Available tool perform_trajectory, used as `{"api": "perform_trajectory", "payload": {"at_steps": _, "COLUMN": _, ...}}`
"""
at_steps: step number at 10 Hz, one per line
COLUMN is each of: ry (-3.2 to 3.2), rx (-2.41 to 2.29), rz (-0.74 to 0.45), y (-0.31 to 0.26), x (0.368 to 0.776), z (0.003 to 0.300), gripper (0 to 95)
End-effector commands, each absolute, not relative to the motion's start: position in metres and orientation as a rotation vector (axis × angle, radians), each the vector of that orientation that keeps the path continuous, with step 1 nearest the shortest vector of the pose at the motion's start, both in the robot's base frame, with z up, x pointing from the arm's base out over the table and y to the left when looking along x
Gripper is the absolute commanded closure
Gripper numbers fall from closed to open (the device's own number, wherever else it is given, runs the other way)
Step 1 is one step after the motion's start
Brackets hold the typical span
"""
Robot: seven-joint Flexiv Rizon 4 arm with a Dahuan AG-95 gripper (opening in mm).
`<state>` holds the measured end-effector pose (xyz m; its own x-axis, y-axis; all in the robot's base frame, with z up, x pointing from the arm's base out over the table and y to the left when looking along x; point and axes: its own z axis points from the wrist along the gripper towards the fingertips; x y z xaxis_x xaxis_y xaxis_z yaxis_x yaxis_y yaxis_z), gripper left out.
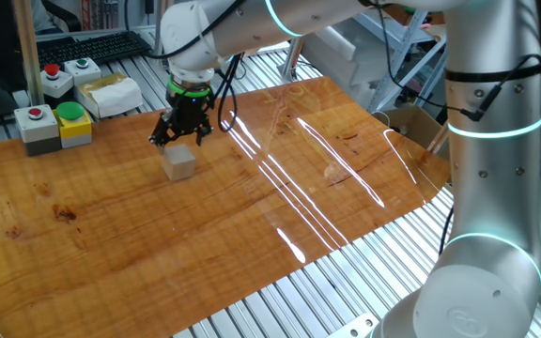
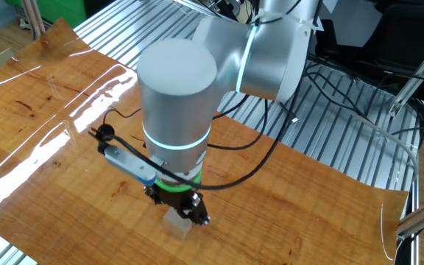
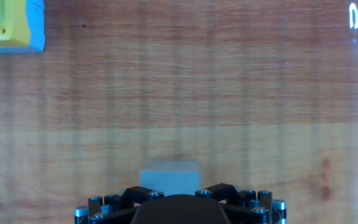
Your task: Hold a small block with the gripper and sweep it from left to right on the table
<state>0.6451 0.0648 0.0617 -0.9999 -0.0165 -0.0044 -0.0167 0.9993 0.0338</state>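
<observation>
The small block [image 1: 179,162] is a pale cube that rests on the orange-brown table [image 1: 252,216], at its far left part. The gripper [image 1: 182,139], black with a green ring, hangs just above the block with its fingers spread to either side and not closed on it. In the other fixed view the block [image 2: 177,224] sits under the gripper [image 2: 179,208], partly hidden by it. In the hand view the block [image 3: 169,173] lies straight ahead of the gripper [image 3: 178,194], between the two black finger bases.
Grey button boxes [image 1: 36,127] and a yellow-topped one with a green button [image 1: 71,122] stand at the table's far left edge, with two more boxes [image 1: 69,75] and a white packet [image 1: 111,94] behind. The yellow box also shows in the hand view [image 3: 5,25]. The ribbed aluminium frame [image 1: 346,282] surrounds the board.
</observation>
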Motion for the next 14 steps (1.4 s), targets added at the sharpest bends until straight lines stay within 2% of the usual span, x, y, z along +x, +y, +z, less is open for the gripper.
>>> {"api": "perform_trajectory", "payload": {"at_steps": 1, "ry": 3.134, "rx": -0.053, "rz": 0.054, "y": 0.051, "x": 0.644, "z": 0.065, "gripper": 19.0}}
{"api": "perform_trajectory", "payload": {"at_steps": 7, "ry": 3.122, "rx": -0.161, "rz": 0.039, "y": -0.013, "x": 0.647, "z": 0.051, "gripper": 19.0}}
{"api": "perform_trajectory", "payload": {"at_steps": 8, "ry": 3.125, "rx": -0.159, "rz": 0.024, "y": -0.018, "x": 0.646, "z": 0.049, "gripper": 38.0}}
{"api": "perform_trajectory", "payload": {"at_steps": 9, "ry": 3.128, "rx": -0.162, "rz": 0.0, "y": -0.019, "x": 0.645, "z": 0.049, "gripper": 38.0}}
{"api": "perform_trajectory", "payload": {"at_steps": 10, "ry": 3.138, "rx": -0.186, "rz": -0.034, "y": -0.021, "x": 0.644, "z": 0.048, "gripper": 57.0}}
{"api": "perform_trajectory", "payload": {"at_steps": 12, "ry": 3.169, "rx": -0.145, "rz": -0.025, "y": -0.029, "x": 0.642, "z": 0.044, "gripper": 95.0}}
{"api": "perform_trajectory", "payload": {"at_steps": 14, "ry": 3.172, "rx": -0.059, "rz": -0.032, "y": -0.03, "x": 0.643, "z": 0.046, "gripper": 95.0}}
